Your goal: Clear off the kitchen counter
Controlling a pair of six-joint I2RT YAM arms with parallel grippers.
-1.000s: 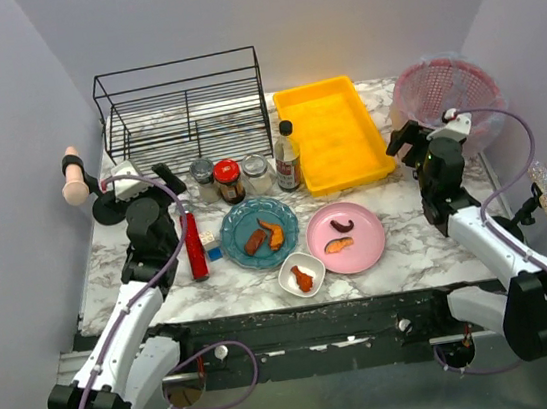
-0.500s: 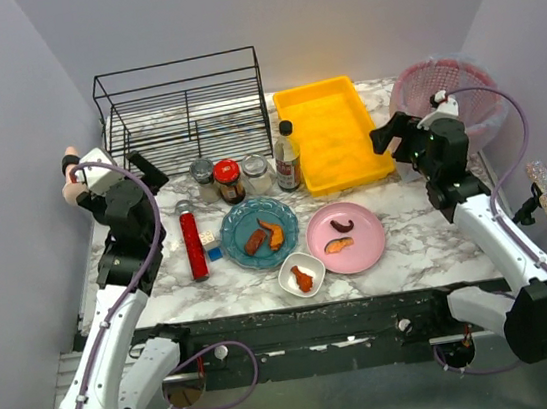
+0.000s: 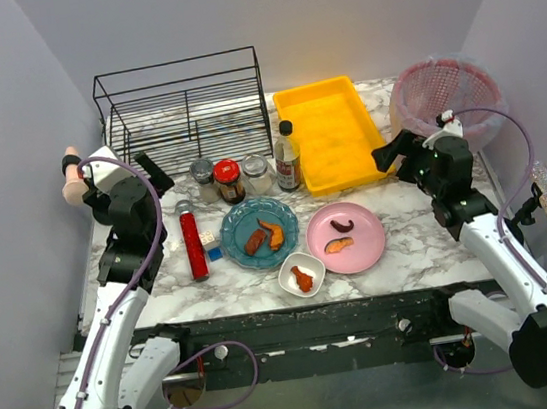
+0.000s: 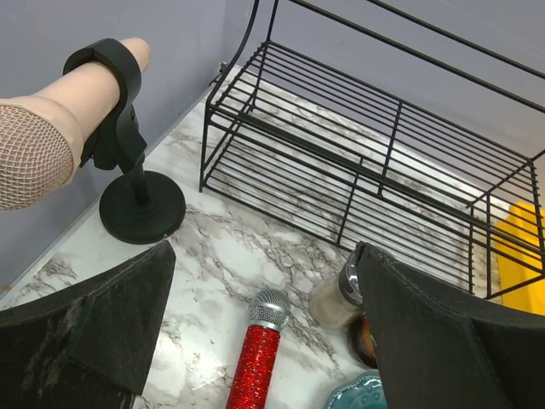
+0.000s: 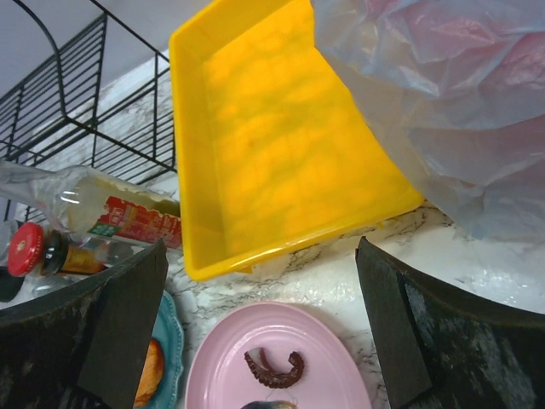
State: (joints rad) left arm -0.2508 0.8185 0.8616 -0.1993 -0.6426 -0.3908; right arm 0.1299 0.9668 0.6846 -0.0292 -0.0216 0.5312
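The left gripper [image 3: 151,170] is open and empty near the kitchen counter's [image 3: 422,245] left edge. The right gripper [image 3: 391,155] is open too.

jars [image 3: 229,180] fronting wire rack [image 3: 181,111], bare counter [image 3: 416,251] right

White marble-patterned kitchen counter [image 3: 415,246], grey-veined, dark along the near edge. At eleven o'clock, black wire rack [image 3: 181,111]; at one, yellow tray [image 3: 330,134]; at two, pink basket [image 3: 445,91]. Toward twelve, in front of the rack, three jars [image 3: 229,180] and a bottle [image 3: 288,157] in a row, upright. Near the middle, blue plate [image 3: 260,232]; at five, pink plate [image 3: 347,238]; at six, small white bowl [image 3: 302,274] just beside both. At nine, red glitter microphone [image 3: 192,241] lying flat, small blue-and-white block [image 3: 210,242] between it and the blue plate. At ten, round black stand base [image 4: 141,218].
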